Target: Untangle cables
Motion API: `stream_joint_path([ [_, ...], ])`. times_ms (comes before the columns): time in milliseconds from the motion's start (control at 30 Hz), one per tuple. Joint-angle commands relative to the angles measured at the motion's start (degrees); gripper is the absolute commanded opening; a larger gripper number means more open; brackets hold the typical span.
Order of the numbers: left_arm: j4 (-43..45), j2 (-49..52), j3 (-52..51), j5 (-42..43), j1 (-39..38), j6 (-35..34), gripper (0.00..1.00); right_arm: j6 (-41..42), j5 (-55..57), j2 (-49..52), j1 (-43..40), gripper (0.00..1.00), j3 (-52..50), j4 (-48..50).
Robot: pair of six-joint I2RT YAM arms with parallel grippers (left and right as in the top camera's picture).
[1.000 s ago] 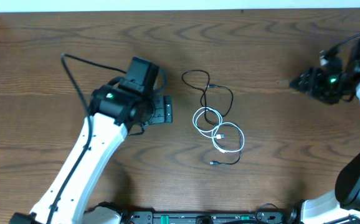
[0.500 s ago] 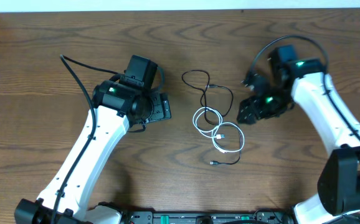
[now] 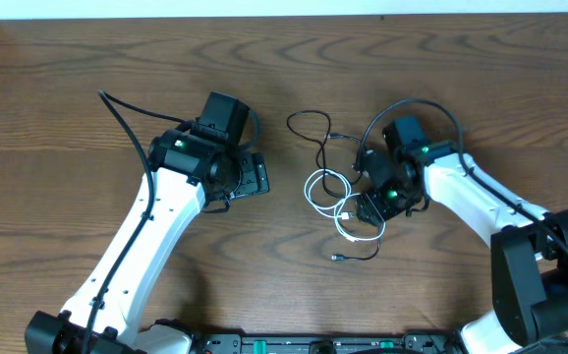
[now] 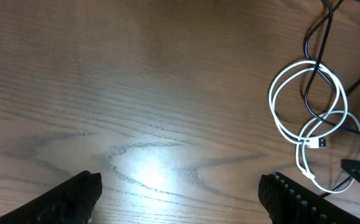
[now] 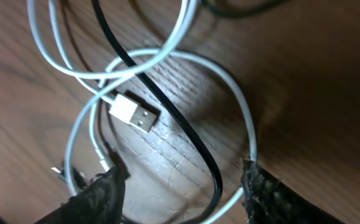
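Between spread fingers of my right gripper (image 5: 181, 186): white cable (image 5: 247, 121) loop, its USB plug (image 5: 135, 112), black cable (image 5: 181, 127) running diagonally just beside plug. White loop meets one fingertip (image 5: 264, 193); I grip neither. My left gripper (image 4: 189, 199) also spread, over bare table (image 4: 105, 74); both cables lie off to its side, apart from its fingers.

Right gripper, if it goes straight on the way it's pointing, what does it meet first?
The right gripper would probably meet the black cable crossing between its open fingers, with the white cable looped around it; the table lies just beneath. Depth is unclear.
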Motion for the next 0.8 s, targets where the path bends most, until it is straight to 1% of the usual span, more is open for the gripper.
stream_joint_path([
  [0,-0.26,0.20,-0.31,-0.74,0.35,-0.31,0.85,2.89,-0.11,0.39,0.39,0.49,-2.49,1.95],
  [100,-0.26,0.20,-0.31,-0.74,0.35,-0.31,0.85,2.86,-3.82,0.39,0.39,0.41,-3.54,2.93],
  [167,-0.26,0.20,-0.31,-0.74,0.35,-0.31,0.85,2.86,-7.72,0.39,0.39,0.27,-3.56,3.37],
  [267,-0.28,0.20,-0.31,-0.74,0.35,-0.31,0.85,2.86,-12.22,0.39,0.39,0.02,-3.56,4.81],
  [367,-0.31,0.20,-0.31,-0.74,0.35,-0.31,0.85,2.86,-17.46,0.39,0.39,0.01,-3.56,6.67],
  [567,-0.31,0.20,-0.31,-0.74,0.35,-0.31,0.85,2.05,-31.61,0.28,-0.26,0.01,-3.26,12.00],
  [633,-0.33,0.20,-0.31,-0.74,0.35,-0.31,0.85,1.55,-38.38,-0.44,-2.01,0.01,-2.12,14.56],
  [767,-0.33,0.20,-0.31,-0.76,0.35,-0.31,0.85,1.84,-47.28,-3.08,-6.54,0.01,2.60,16.57],
])
